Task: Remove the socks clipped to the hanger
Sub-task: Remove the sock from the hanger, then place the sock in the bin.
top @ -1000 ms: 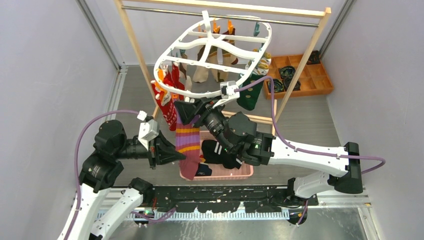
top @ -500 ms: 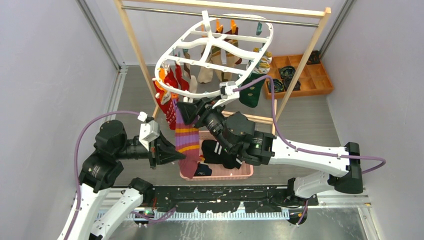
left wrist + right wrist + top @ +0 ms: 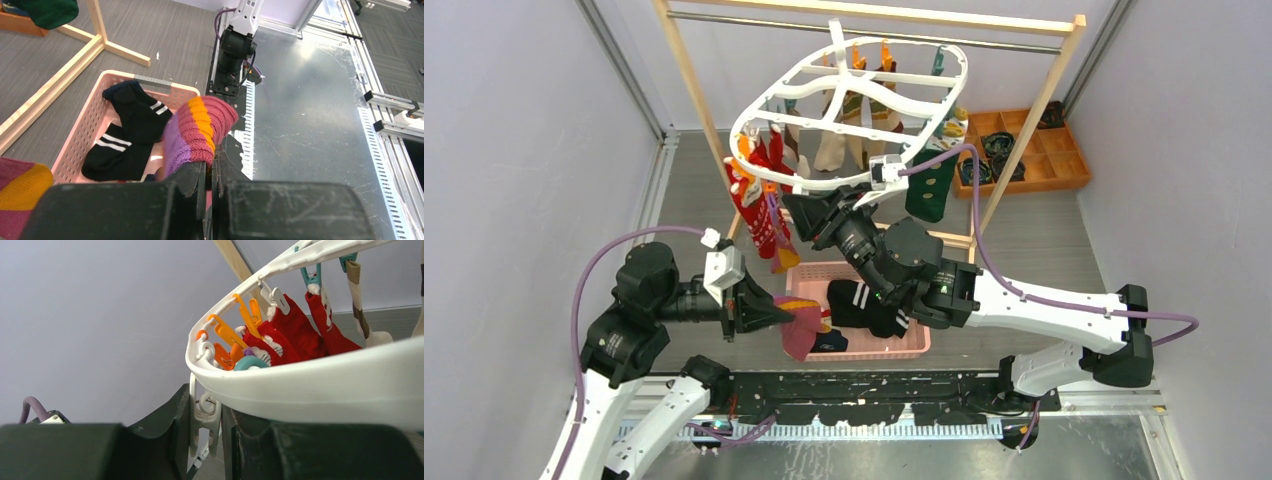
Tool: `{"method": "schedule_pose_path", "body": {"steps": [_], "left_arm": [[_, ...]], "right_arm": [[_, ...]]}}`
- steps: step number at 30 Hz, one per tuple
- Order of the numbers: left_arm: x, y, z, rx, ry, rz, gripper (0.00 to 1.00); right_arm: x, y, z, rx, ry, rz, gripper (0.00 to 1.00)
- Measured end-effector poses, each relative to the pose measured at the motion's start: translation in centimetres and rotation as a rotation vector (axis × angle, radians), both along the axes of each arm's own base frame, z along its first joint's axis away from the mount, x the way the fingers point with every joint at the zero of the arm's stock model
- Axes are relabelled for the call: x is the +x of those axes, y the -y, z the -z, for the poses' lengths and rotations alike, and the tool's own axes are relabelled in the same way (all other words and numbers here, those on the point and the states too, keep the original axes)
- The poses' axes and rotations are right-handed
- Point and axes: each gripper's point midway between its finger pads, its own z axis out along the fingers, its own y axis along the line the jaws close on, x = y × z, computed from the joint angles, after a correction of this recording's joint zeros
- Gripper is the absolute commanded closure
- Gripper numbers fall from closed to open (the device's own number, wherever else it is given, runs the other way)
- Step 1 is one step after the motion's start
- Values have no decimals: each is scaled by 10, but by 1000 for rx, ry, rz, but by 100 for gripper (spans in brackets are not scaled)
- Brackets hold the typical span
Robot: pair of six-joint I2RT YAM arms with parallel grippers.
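The left gripper (image 3: 210,167) is clenched on a striped sock (image 3: 197,130) — purple, orange and magenta — held over the left edge of the pink basket (image 3: 75,145); two black socks (image 3: 130,125) lie inside it; the right gripper (image 3: 206,421) is closed on a white clip (image 3: 202,411) hanging under the rim of the hanger (image 3: 325,385); red socks (image 3: 300,330) hang clipped just beyond — more socks hang further round the frame.

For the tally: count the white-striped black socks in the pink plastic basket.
2, in the pink plastic basket: far black sock by its far rim; near black sock against it, nearer the left wrist camera. Others may lie hidden.
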Motion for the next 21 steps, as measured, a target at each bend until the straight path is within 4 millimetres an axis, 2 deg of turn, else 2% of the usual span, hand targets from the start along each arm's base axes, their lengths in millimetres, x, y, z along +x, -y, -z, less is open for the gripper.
{"method": "schedule_pose_path", "body": {"steps": [1,2,3,5,6,8,11,15,21], "left_arm": [[-1,0,0,1,2,0,100],[-1,-1,1,2,4,1,100],[-2,-1,1,3,5,1,100],[-4,-2,2,5,7,2,100],[-5,-3,2,7,12,3,100],[-6,-4,2,12,21,5,100],[-8,-5,1,13,45,8,100],[-10,-6,1,17,52,10,100],[-8,-7,-1,18,68,5,100]], "right_arm": [[0,0,0,-1,1,-3,90],[0,-1,0,-2,1,-5,78],[0,-1,0,-3,2,-8,57],[-2,-3,2,-18,6,-33,31],[-4,-5,4,-22,5,-49,22],[-12,-6,11,-49,10,-100,11],[-31,0,30,-99,16,-200,7],[-61,10,52,-141,19,-356,7],[-111,8,94,-209,-5,-566,17]]}}
